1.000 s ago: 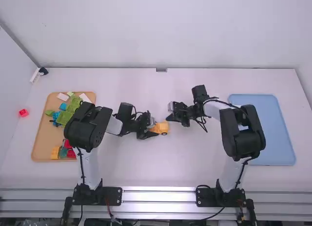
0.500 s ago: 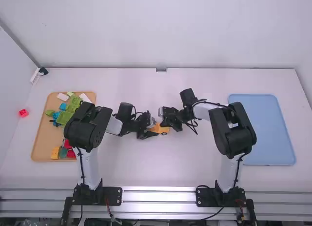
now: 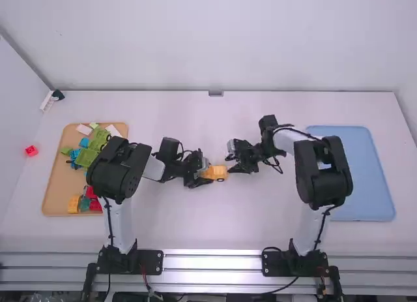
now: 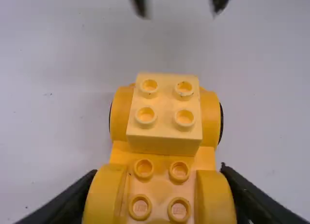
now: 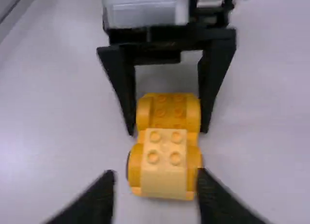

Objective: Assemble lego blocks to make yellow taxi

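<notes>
- Locate the yellow car (image 3: 219,172) on the white table (image 3: 260,217), between both grippers.
- Read the left gripper (image 3: 204,177) as opening around the yellow car, with fingers beside the rounded sides of one end.
- Read the right gripper (image 3: 230,164) as having fingers spread apart, near the opposite end.
- Identify the pale block (image 4: 165,104), four-studded, seated atop the yellow car at the end facing the right gripper.
- Find the tan tray (image 3: 55,184), holding assorted blocks (image 3: 86,157), at left.
- Find the blue tray (image 3: 358,175) at right.
- Note the red block (image 3: 31,151) left of the tan tray.
</notes>
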Motion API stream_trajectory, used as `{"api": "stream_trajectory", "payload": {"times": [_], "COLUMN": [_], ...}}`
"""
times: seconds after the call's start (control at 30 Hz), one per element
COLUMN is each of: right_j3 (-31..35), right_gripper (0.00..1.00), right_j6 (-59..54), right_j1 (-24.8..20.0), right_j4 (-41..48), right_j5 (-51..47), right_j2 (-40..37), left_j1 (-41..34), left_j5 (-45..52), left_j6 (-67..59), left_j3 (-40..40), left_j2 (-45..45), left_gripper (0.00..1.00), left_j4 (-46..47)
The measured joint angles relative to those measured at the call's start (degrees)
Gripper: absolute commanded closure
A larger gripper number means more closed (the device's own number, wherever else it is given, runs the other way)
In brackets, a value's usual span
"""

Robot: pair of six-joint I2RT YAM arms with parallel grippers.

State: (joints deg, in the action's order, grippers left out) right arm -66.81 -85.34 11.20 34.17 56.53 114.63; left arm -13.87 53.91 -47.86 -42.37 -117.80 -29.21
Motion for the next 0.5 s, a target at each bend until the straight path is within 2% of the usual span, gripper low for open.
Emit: {"api": "stream_trajectory", "payload": {"times": [0.03,0.2,0.3,0.5], "right_j3": [0.0,-0.7,-0.9,-0.9], "right_gripper": [0.01,0.01,0.01,0.01], "right_j6": [0.4,7.7,12.0,20.4], "right_j1": [-0.2,0.0,0.0,0.0], "right_j4": [-0.8,-8.1,-10.0,-15.9], "right_j5": [0.2,-1.2,-2.2,-2.3], "right_j2": [-0.7,-4.1,-4.8,-4.9], "left_j1": [0.0,0.1,0.7,6.8], "left_j5": [0.0,0.0,-1.1,-7.1], "left_j6": [-0.1,0.1,1.0,6.4], "left_j3": [0.0,0.0,0.0,-0.6], "left_j2": [0.0,0.2,3.6,26.0], "left_gripper": [0.01,0.01,0.01,0.01], "left_j4": [0.0,1.3,6.8,24.2]}}
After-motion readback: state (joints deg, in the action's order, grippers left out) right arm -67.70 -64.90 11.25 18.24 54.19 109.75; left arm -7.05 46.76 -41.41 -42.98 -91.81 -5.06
